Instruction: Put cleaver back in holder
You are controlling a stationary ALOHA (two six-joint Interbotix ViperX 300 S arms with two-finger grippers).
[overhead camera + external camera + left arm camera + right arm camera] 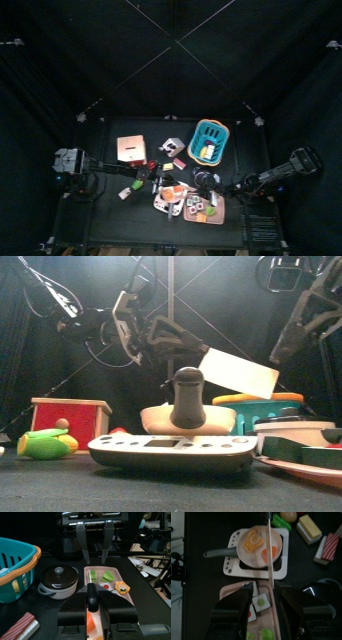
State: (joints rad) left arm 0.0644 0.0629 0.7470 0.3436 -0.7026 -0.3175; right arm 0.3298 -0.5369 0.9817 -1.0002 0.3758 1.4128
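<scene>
The cleaver [241, 372] hangs in the air above the table's middle, its cream blade tilted. My left gripper [90, 614] is shut on its black handle, and the blade [91, 594] shows edge-on ahead of it. My right gripper [266, 599] is open with the thin blade edge [270, 552] running between its jaws, close to one of them. In the front view the left gripper [178, 346] is at the blade's left end and the right gripper [283, 354] at its right end. The salmon-red holder [131, 147] stands at the back left, also seen in the front view [70, 419].
A teal basket [210, 140] stands at the back right. Below the cleaver are a white stove with a frying pan [258, 549], a lidded pot [59, 582] and a pink tray of food pieces [119, 571]. A green toy [47, 443] lies at the front left.
</scene>
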